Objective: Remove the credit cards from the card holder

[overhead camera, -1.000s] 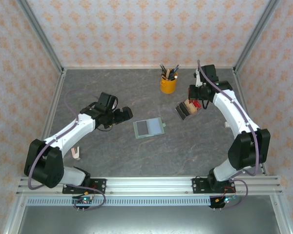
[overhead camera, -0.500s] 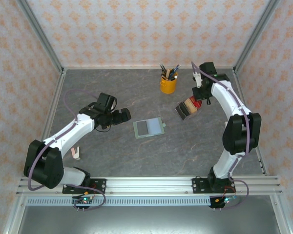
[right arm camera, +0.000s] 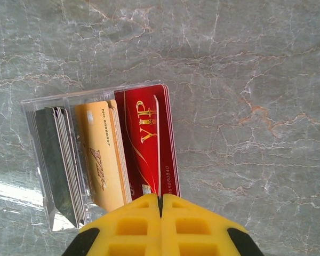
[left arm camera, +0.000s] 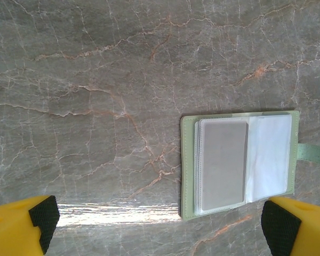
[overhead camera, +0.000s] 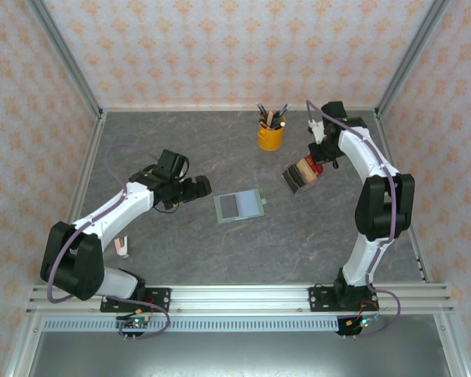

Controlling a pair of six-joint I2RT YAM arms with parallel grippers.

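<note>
Left tool is hovering open by the flat grey-green card holder, likely needing to pinch its grey card; right tool is clenched.

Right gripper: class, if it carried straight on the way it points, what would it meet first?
Probably the red cards standing in the clear box, straight ahead of the shut right gripper; depth is unclear.

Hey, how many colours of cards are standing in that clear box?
3: dark cards leftmost, tan cards in the middle, red cards rightmost in the right wrist view; some may be hidden.
</note>
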